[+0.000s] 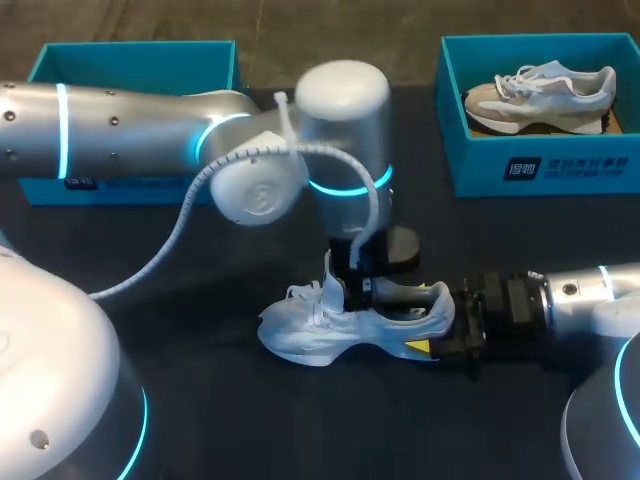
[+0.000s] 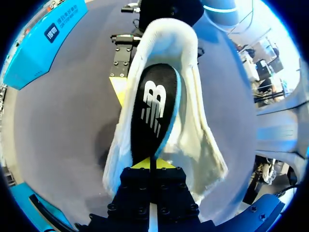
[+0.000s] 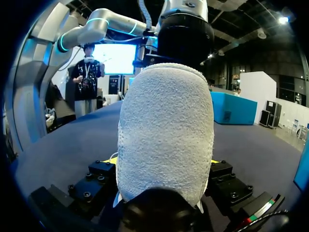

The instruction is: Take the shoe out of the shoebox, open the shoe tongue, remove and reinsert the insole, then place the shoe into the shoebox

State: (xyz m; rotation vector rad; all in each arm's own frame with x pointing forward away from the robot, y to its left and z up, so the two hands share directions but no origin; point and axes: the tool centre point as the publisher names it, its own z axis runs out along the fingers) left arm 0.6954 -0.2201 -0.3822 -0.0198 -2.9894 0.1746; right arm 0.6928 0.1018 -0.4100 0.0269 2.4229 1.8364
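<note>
White knit and mesh make up the low running shoe (image 1: 340, 325), which lies on its sole on the dark table (image 1: 220, 410), between the two arms and out of either box. Its long axis runs side to side, with the toe to my left and the heel to my right. Inside it the black foam insole with a blue edge (image 2: 154, 111) stretches from the left gripper (image 2: 150, 163) straight away toward the heel, tipped partly on its edge. That gripper comes down through the shoe's opening, and its fingers look pinched on the insole's near end. The right gripper (image 3: 163, 161) comes in level from the heel side, and its fingers clasp the padded heel from both flanks. By my reading the insole step turns on this: the strip must travel along the shoe's length while the right arm braces the heel. There are two shoes, the second being a grey-and-beige trainer (image 1: 540, 92) in the right teal cardboard shoebox (image 1: 540, 168). There are two boxes, the other (image 1: 140, 60) being behind the left arm, its inside hidden. There is one insole.
</note>
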